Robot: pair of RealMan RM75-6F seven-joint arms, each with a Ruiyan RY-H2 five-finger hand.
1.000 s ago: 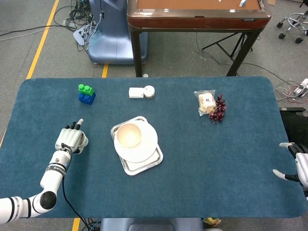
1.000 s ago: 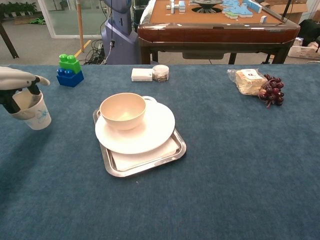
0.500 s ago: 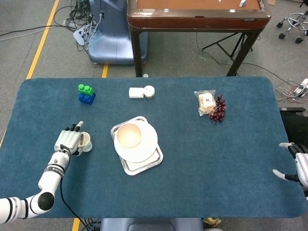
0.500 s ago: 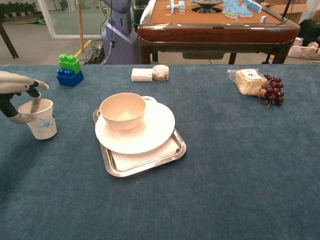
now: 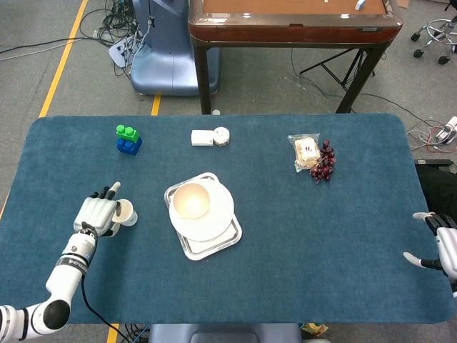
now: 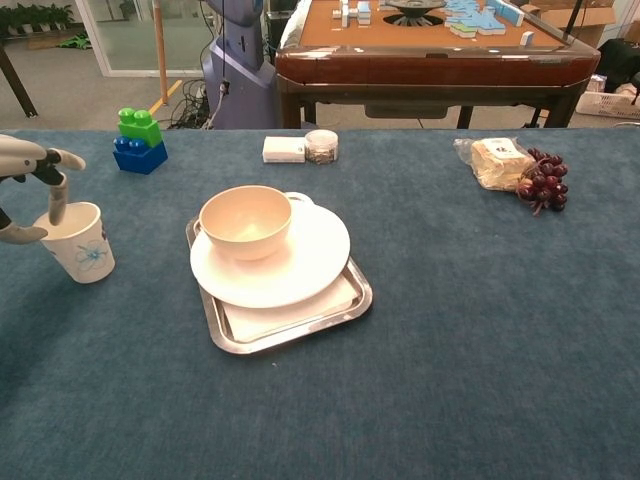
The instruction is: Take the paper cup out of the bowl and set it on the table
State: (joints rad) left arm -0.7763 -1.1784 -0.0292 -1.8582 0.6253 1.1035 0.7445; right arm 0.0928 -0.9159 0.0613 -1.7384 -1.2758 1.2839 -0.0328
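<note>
Paper is light stuff, and the paper cup [image 6: 79, 241] stands upright on the desk [image 6: 450, 330], well to the left of the bowl [image 6: 245, 220], so any brush tips it. My left robot hand [image 6: 30, 190] has its fingers loosely spread around the rim; whether one still touches the lip I cannot tell. A finger dragging the rim as I pull away would topple it. My right robot hand [image 5: 437, 246] hangs with fingers spread at the desk's far right edge.
</note>
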